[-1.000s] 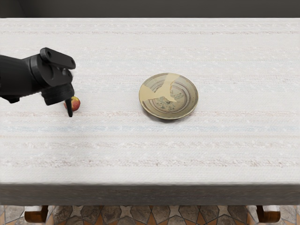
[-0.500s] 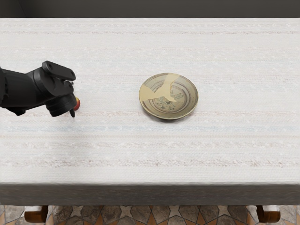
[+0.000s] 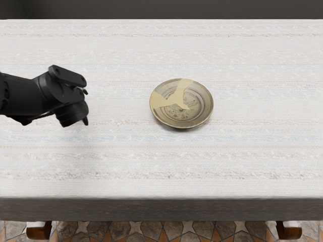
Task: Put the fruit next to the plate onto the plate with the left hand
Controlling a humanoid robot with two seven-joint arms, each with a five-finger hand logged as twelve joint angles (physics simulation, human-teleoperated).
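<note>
The robot's black left arm (image 3: pixel 22 98) reaches in low over the desk (image 3: pixel 161 166), which is covered by a pale, faintly striped cloth. The left hand (image 3: pixel 70 105) is bunched, knuckles up, close to the surface. From this high angle it cannot be told whether the hand is closed on anything or merely resting there. The fruit is out of sight: no part of it shows around or beside the hand, so if it is there it is hidden beneath the hand. The plate (image 3: pixel 204 103), a round olive-and-cream dish with a swirled pattern, sits well apart from the hand, off to its right near the middle of the desk, and carries nothing. Below the desk's front edge, nearer the viewer than the hand, a strip of patterned floor tiles (image 3: pixel 166 233) and the desk's wooden feet (image 3: pixel 38 231) show.
</note>
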